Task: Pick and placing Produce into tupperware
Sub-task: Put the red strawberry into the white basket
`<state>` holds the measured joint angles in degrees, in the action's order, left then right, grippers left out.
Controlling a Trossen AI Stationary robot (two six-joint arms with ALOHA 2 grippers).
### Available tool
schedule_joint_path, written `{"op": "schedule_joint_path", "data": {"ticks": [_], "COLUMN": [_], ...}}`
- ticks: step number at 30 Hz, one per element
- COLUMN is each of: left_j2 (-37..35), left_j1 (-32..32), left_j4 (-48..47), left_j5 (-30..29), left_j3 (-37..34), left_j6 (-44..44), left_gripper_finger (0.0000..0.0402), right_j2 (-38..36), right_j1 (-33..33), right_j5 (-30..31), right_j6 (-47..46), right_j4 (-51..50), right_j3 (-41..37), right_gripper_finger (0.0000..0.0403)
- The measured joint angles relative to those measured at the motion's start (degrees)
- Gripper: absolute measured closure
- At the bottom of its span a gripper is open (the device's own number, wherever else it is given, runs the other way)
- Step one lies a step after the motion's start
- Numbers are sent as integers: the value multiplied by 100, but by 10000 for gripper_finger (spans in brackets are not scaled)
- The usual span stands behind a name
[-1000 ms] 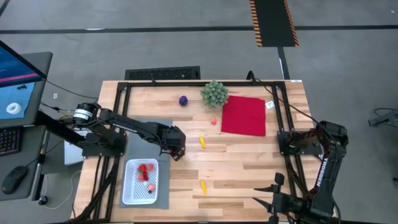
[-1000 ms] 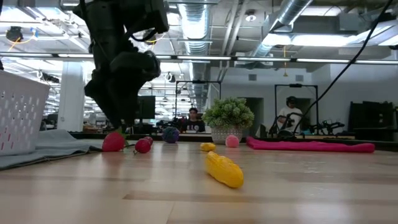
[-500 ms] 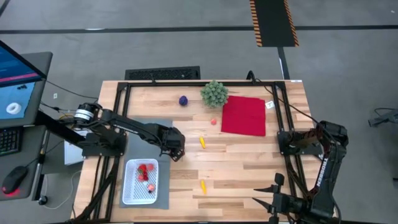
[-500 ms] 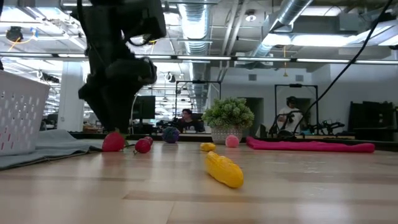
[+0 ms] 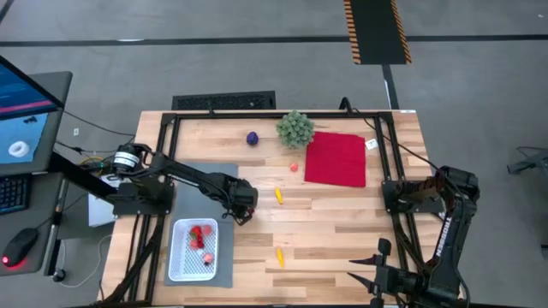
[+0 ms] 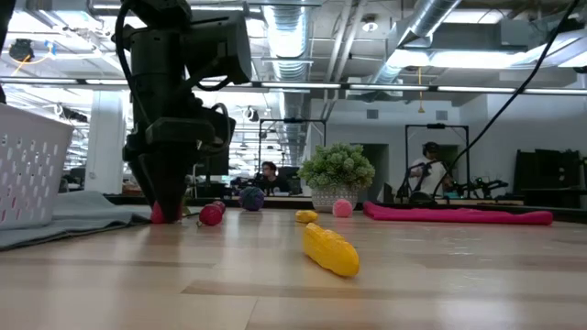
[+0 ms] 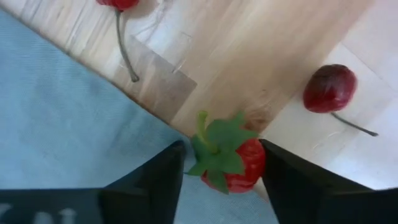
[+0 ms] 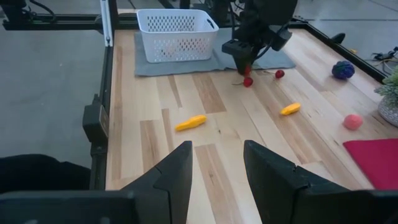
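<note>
A robotics lab in an open, industrial office — bare ducts (image 6: pixel 431 27) and strip lights run overhead, people (image 6: pixel 429 165) sit at desks behind the wooden table (image 5: pixel 342 231), and a monitor (image 5: pixel 26 111) glows beside its left edge.

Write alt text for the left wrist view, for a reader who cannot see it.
A red strawberry with green leaves sits between the left tool's two dark fingers, at the edge of a grey mat. Two dark red cherries lie beyond on the wooden table.
</note>
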<state>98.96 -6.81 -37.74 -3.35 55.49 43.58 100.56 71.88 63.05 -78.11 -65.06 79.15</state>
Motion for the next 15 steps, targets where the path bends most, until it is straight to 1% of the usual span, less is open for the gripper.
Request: {"op": "schedule_joint_path", "data": {"ticks": [7,13,15], "left_j2": [-399,-936,-1138], "left_j1": [-4,-144,-250], "left_j4": [-1,-67,-33], "left_j5": [-64,-35,-184], "left_j3": [-1,-1,-1], "left_j6": [-116,-141,-90], "left_gripper_finger": [284,311,318], "right_j2": [-1,-1,-1], "right_j1": [0,-37,-39], "right_j5": [0,-2,-4], "right_j6": [0,0,0], "right_j4": [9,18,20], "right_j3": [1,0,2], "right_gripper_finger": [234,234,234]}}
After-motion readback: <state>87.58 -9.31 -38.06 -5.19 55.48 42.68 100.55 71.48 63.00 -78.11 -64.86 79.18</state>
